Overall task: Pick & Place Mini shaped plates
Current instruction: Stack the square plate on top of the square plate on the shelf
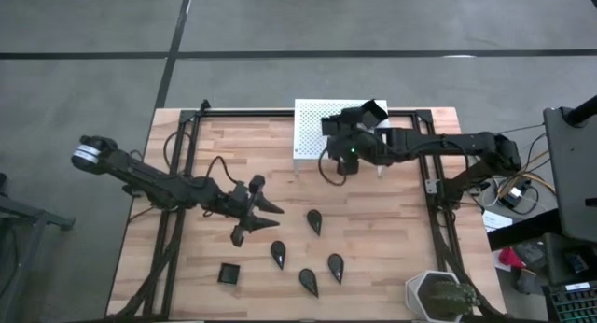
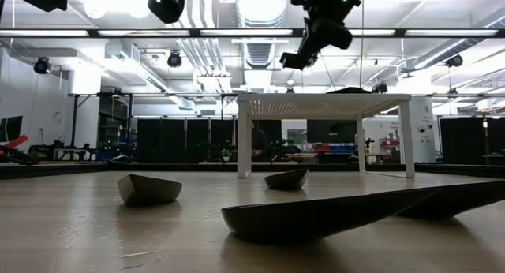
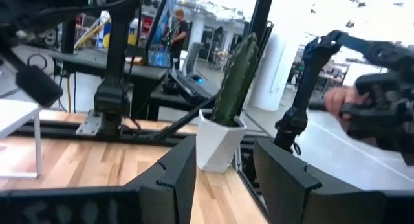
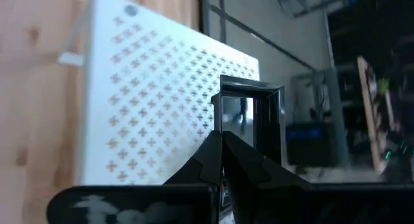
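R gripper (image 4: pixel 223 146) is clamped on a small matte black square plate (image 4: pixel 252 120), held above the white perforated metal stand (image 1: pixel 312 127), none seen on top yet. Five black mini plates remain on the wood table (image 1: pixel 373 230), incl. teardrop dishes (image 1: pixel 315 221) and a square one (image 1: pixel 229 273). L gripper (image 3: pixel 220 179), fingers apart, holds nothing and points level toward the potted cactus (image 3: pixel 226 114).

Black plates (image 1: pixel 315 221); white perforated stand (image 1: pixel 312 127)

stand (image 1: pixel 317 127): table's far edge | teardrop plates (image 1: pixel 313 221): before it | pot (image 1: pixel 438 295): near-right corner

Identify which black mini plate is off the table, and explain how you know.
The square plate pinched in the right gripper above the white stand; the teardrops and other square lie on the wood.
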{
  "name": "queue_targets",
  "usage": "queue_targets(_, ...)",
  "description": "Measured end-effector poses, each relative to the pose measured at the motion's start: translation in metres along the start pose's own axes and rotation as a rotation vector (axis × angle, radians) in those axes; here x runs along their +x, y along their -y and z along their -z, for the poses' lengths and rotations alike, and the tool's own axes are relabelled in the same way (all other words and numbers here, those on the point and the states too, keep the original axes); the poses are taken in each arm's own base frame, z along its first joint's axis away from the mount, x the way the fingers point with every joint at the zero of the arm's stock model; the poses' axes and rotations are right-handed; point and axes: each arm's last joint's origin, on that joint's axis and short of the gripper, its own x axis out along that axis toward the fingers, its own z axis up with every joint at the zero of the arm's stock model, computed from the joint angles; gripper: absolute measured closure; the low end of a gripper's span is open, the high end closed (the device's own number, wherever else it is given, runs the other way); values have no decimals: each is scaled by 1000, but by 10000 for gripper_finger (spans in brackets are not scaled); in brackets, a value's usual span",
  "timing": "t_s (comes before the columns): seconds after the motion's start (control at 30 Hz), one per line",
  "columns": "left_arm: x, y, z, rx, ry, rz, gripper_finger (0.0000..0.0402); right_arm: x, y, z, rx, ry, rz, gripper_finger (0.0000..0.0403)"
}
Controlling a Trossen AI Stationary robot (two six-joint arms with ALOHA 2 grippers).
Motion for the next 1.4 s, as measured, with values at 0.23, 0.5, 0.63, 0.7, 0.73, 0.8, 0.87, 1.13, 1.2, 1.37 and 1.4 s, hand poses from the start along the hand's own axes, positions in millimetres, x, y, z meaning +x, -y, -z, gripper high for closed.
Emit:
queue_targets(0.23, -2, 1, -4, 5, 23, 5, 254, 3, 10, -4, 327, 1, 23, 394)
queue_targets(0.5, -2, 1, -4, 14, 23, 4, 254, -1, 24, -7, 597, 16, 41, 394)
queue_targets(0.63, -2, 1, -4, 15, 24, 3, 254, -1, 36, 1, 734, -56, 55, 394)
queue_targets(0.7, -2, 1, -5, 19, 26, 3, 254, -2, 42, 3, 785, -70, 64, 394)
queue_targets(0.73, -2, 1, -5, 21, 30, 4, 254, -3, 45, 4, 809, -78, 66, 394)
queue_targets(0.8, -2, 1, -5, 23, 35, 5, 254, -4, 50, 6, 868, -96, 65, 394)
queue_targets(0.87, -2, 1, -6, 23, 37, 5, 254, -4, 54, 7, 943, -99, 46, 394)
queue_targets(1.13, -2, 1, -7, 24, 44, 5, 254, 1, 58, 15, 1150, -143, 24, 394)
queue_targets(1.2, -2, 1, -7, 23, 43, 5, 254, 6, 56, 15, 1166, -161, 45, 394)
queue_targets(1.37, -2, 1, -7, 23, 40, 4, 254, 30, 48, 5, 1137, -229, 60, 394)
queue_targets(1.4, -2, 1, -7, 22, 40, 4, 254, 36, 47, 2, 1118, -261, 61, 394)
